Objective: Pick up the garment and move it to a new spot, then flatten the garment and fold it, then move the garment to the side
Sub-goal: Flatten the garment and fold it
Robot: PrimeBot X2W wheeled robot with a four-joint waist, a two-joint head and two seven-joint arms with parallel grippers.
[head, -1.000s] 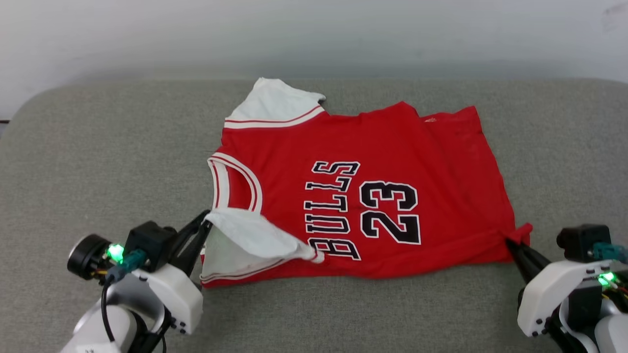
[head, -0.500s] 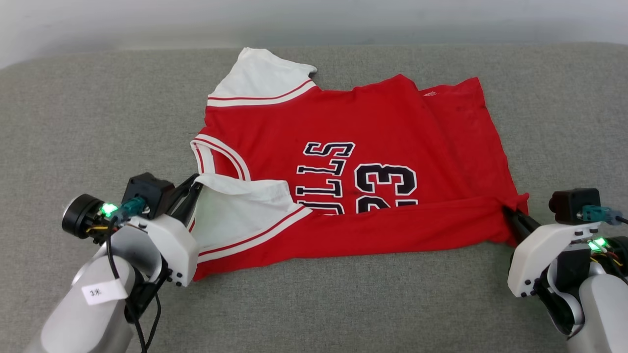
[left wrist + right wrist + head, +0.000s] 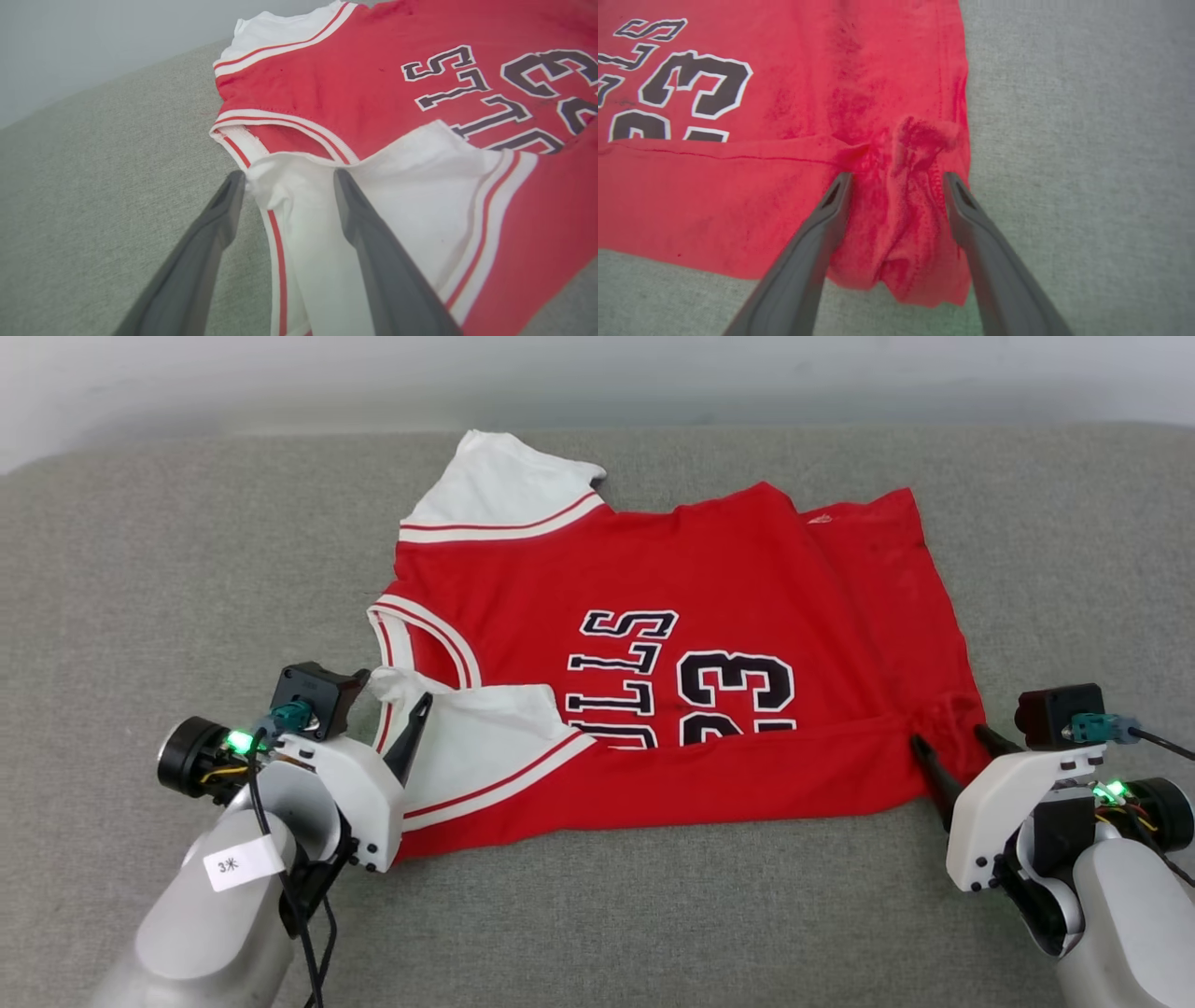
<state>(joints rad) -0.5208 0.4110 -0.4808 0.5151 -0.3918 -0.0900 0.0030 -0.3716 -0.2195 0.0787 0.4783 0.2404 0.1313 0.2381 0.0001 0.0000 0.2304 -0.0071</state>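
**Left fingers point(image 3: 378, 261) and right fingers point(image 3: 803, 252) have released the shirt point(image 3: 653, 579)**

Your left pair gapes astride the white sleeve point(image 3: 420, 186), your right astride the bunched hem corner point(image 3: 915, 186). The shirt lies part-folded on the grey cushion point(image 3: 140, 569).

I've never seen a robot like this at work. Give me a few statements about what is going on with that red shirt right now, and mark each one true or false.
1. The garment is red with black lettering. True.
2. The left gripper is clamped shut on the white sleeve. False: its fingers stand apart, either side of a bunched bit of that sleeve.
3. The right gripper is open at a bunched red corner of the garment. True.
4. The garment hangs in the air. False: it lies on the grey surface.
5. The number 23 shows in full. False: the garment's near edge is folded over its lower part.
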